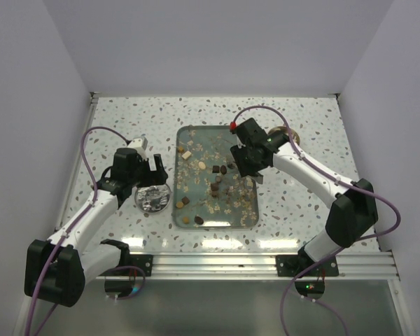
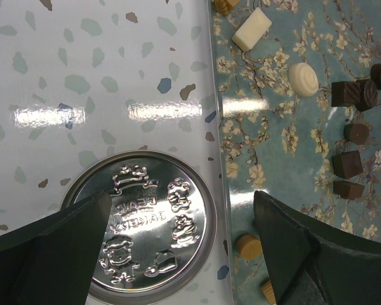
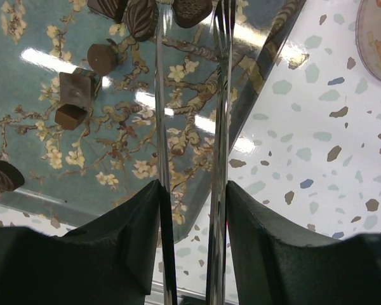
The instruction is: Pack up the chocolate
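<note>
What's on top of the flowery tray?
Brown and cream chocolates lie on the tray. The right gripper, holding metal tongs, covers whatever sits under it.

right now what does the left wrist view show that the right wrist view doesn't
Only the left wrist view: an embossed round silver tin on the speckled table, plus cream chocolates and tan chocolates on the blossom-print tray. Only the right wrist view: metal tongs gripped between the right gripper jaws, and the edge of a round pale container at top right. Both: the tray, dark brown chocolates on it, and the table.
</note>
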